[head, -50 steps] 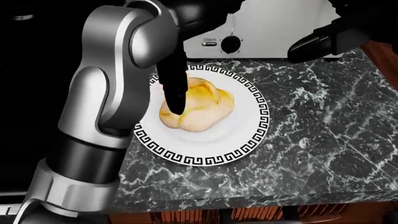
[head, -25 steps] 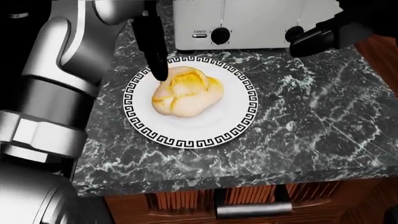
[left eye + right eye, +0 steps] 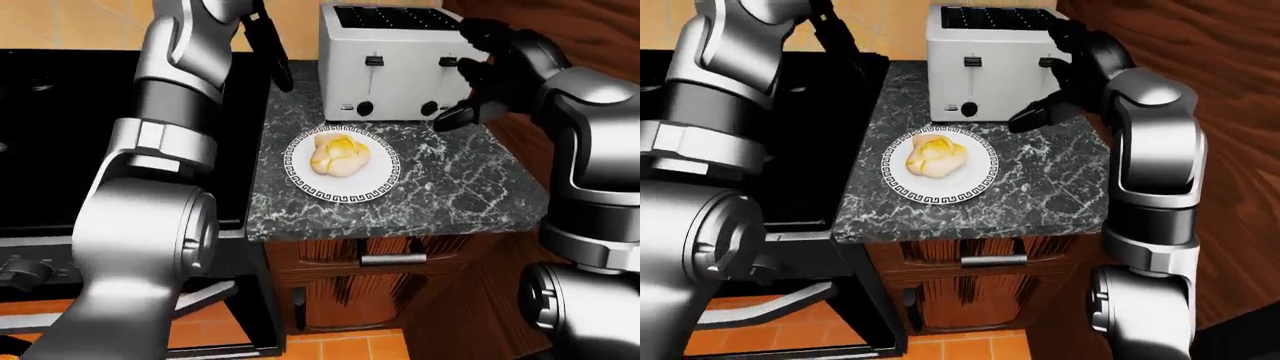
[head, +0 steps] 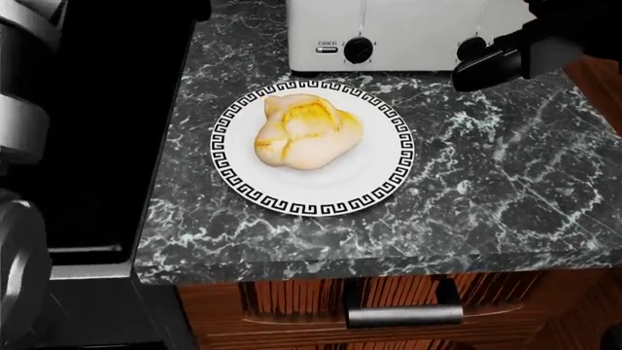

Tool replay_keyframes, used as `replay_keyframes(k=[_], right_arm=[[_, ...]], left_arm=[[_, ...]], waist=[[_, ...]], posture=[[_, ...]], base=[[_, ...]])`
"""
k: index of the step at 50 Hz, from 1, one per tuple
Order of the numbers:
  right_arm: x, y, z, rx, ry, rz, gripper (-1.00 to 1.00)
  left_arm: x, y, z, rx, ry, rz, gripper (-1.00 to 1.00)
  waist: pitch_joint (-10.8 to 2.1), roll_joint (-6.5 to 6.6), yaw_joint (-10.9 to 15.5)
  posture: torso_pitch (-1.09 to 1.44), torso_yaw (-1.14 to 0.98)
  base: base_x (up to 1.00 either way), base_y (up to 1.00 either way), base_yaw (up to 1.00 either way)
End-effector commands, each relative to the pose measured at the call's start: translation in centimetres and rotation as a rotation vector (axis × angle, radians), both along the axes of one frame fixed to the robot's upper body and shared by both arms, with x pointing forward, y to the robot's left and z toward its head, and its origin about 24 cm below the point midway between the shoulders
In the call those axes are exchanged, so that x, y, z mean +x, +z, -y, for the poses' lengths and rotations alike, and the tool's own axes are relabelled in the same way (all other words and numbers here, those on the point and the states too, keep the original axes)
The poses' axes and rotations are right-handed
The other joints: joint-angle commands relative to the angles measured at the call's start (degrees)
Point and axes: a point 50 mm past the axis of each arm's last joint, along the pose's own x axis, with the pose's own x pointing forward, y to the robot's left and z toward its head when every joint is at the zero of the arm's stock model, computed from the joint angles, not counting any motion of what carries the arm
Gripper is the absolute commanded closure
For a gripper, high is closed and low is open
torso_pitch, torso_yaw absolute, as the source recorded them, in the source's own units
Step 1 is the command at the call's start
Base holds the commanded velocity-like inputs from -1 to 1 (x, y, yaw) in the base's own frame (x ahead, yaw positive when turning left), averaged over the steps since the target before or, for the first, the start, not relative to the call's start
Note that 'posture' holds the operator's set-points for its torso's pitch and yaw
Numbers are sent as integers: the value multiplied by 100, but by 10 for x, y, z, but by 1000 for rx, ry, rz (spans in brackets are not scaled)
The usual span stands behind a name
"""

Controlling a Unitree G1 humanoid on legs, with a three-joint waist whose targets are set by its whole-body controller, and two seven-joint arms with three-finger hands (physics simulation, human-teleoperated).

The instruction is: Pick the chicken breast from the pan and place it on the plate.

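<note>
Golden chicken breast (image 4: 307, 132) sits on white plate w/ black key-pattern rim (image 4: 384, 186), on dark marble counter (image 4: 505, 189); left hand (image 3: 264, 34) raised clear, fingers released; right hand (image 3: 478, 82) hovers by silver toaster (image 3: 390, 64), fingers spread, empty.

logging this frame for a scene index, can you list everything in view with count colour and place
golden-yellow chicken breast: one, resting on the plate
round white plate with black key-pattern rim: one, on the countertop below the toaster in the head view
silver four-slot toaster with black knobs: one, top of the countertop
dark grey marble countertop: one, right of the stove
black stove: one, left side of the left-eye view
brown wooden cabinet with metal handle: one, under the countertop
left robot hand: black fingers, raised above the countertop's upper left corner
right robot hand: black, open, by the toaster's right end
</note>
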Motion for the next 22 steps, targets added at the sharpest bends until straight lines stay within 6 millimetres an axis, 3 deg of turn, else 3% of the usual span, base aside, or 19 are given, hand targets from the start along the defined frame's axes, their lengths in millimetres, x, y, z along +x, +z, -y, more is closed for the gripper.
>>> replay_keyframes(k=[1, 10, 22], right_arm=[[-6, 20, 2, -13, -11, 89, -100], [-6, 20, 2, -11, -16, 99, -100], [-11, 38, 1, -25, -19, 138, -100]], left_arm=[[-7, 18, 0, -12, -6, 73, -100], [0, 16, -15, -76, 45, 67, -100], [3, 15, -29, -109, 95, 73, -100]], waist=[[-144, -10, -8], [-193, -40, 6], [-245, 10, 4]], posture=[[0, 0], [0, 0], [0, 0]], base=[[0, 0, 0], [0, 0, 0], [0, 0, 0]])
